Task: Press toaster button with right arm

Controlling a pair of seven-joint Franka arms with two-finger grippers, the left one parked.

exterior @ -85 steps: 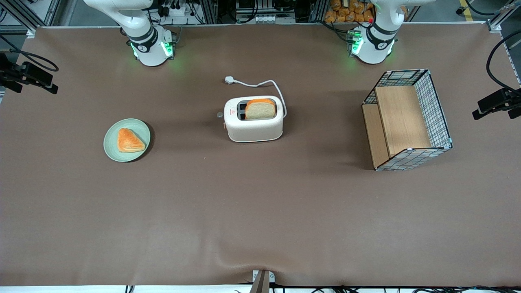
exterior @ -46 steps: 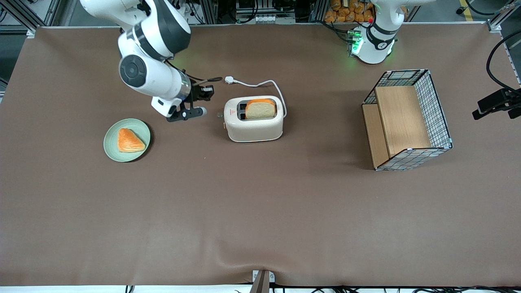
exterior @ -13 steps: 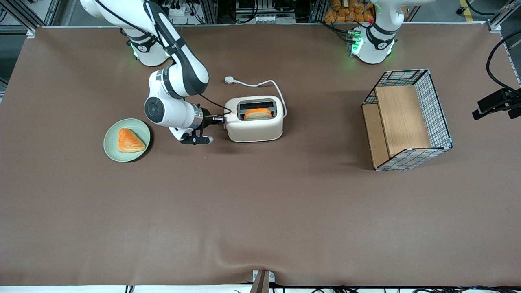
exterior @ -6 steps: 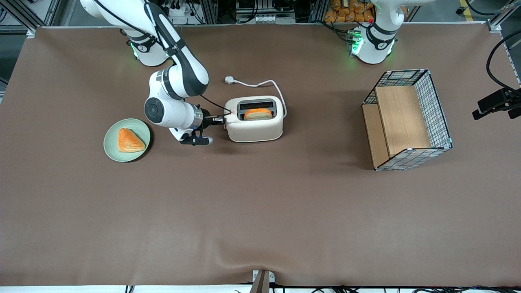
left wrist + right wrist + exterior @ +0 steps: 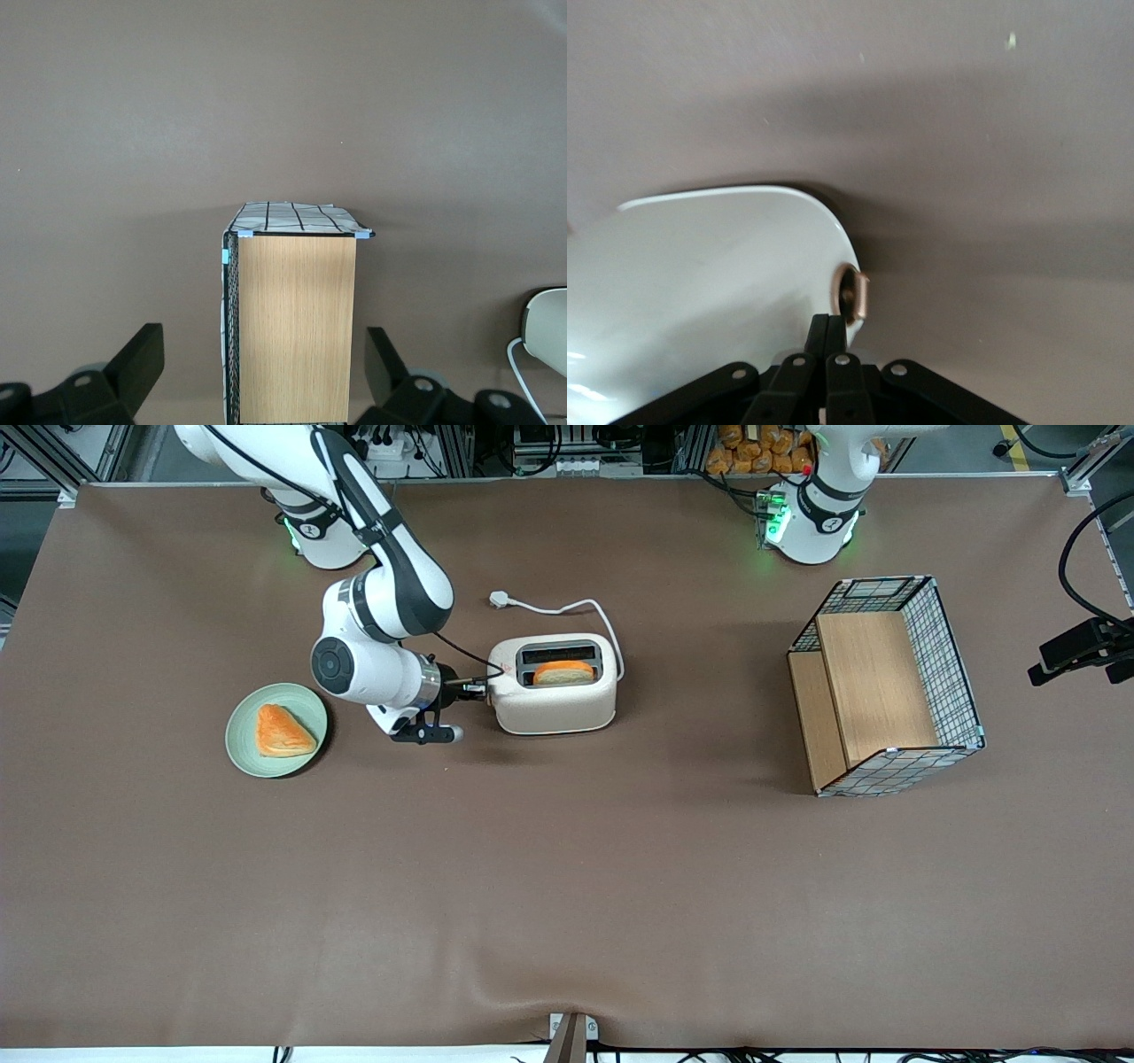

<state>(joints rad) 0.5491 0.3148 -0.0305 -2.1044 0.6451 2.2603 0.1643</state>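
The cream-white toaster (image 5: 554, 707) stands mid-table with a bread slice (image 5: 563, 674) sunk low in the slot nearer the front camera. The right arm (image 5: 390, 593) reaches down to the toaster's narrow end, and its black gripper (image 5: 481, 685) lies against that end face. In the right wrist view the gripper (image 5: 828, 323) is shut, fingers pressed together, tips touching the white toaster (image 5: 700, 283) beside a copper-rimmed round knob (image 5: 852, 297). The toaster button is hidden under the fingers.
A pale green plate (image 5: 239, 748) with a triangular pastry (image 5: 282, 732) sits close to the arm's elbow, toward the working arm's end. The toaster's white plug (image 5: 499, 599) and cord lie farther from the front camera. A wire-mesh basket (image 5: 886, 682) (image 5: 297, 328) stands toward the parked arm's end.
The arm came down from its base to the toaster's end, and the tall bread slice dropped into the slot. In the last half second the arm eased slightly toward the plate.
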